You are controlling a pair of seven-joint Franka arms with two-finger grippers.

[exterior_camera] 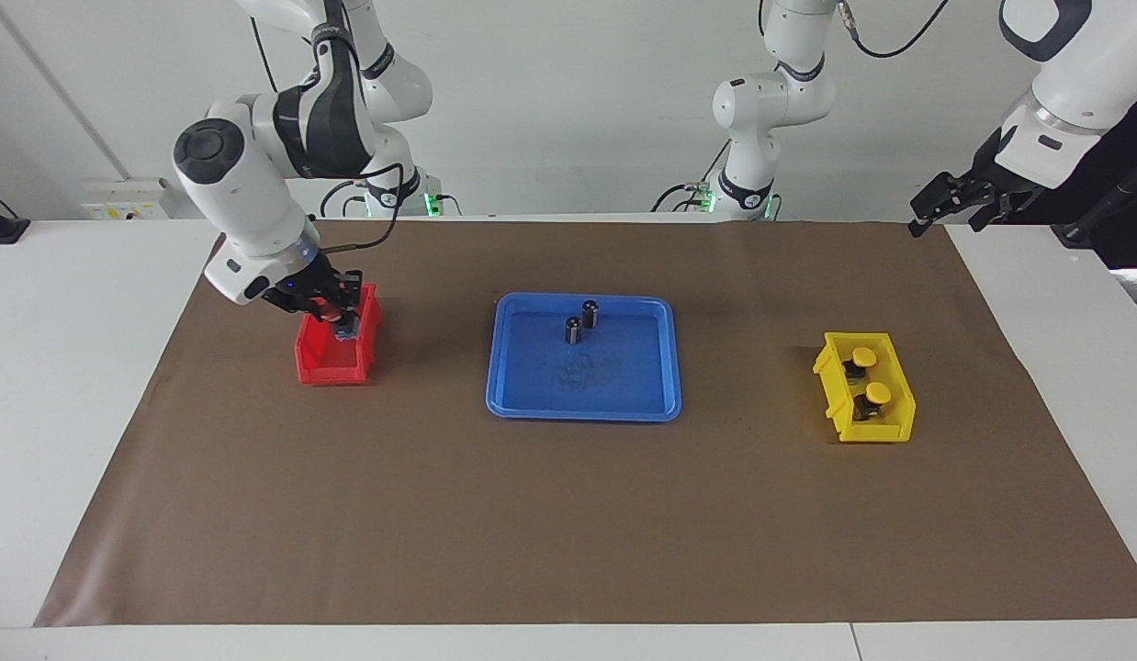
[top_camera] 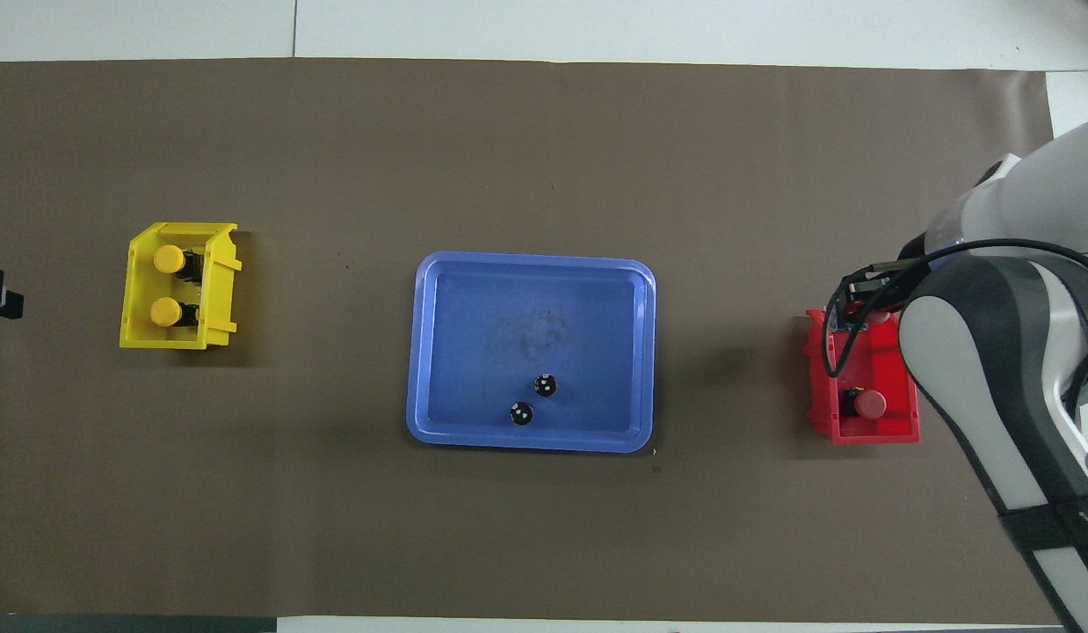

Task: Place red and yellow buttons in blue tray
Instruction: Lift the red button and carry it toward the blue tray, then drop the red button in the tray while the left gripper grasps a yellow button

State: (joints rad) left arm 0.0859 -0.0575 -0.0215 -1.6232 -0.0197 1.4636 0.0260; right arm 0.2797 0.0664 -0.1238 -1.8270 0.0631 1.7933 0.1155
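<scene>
The right gripper [exterior_camera: 334, 317] is pinching a red button [exterior_camera: 331, 314] over the red bin [exterior_camera: 337, 364], whose rim could be catching the button's base and shaking it loose. Open mat is lying between bin and blue tray [exterior_camera: 582, 404], where two dark cylinders [exterior_camera: 580, 322] are crowding one edge. Yellow buttons [exterior_camera: 870, 374] are sitting in the yellow bin [exterior_camera: 876, 424]; the left gripper [exterior_camera: 956, 204] is waiting, spread wide.

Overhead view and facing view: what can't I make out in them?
- Red-capped push-button lying in the small deep red plastic bin: facing view, hidden by the right pincer.
- Right pincer's grip on the other red-capped button: overhead view, mostly covered by its own arm.
- Left pincer: overhead view, cut by the edge.
</scene>
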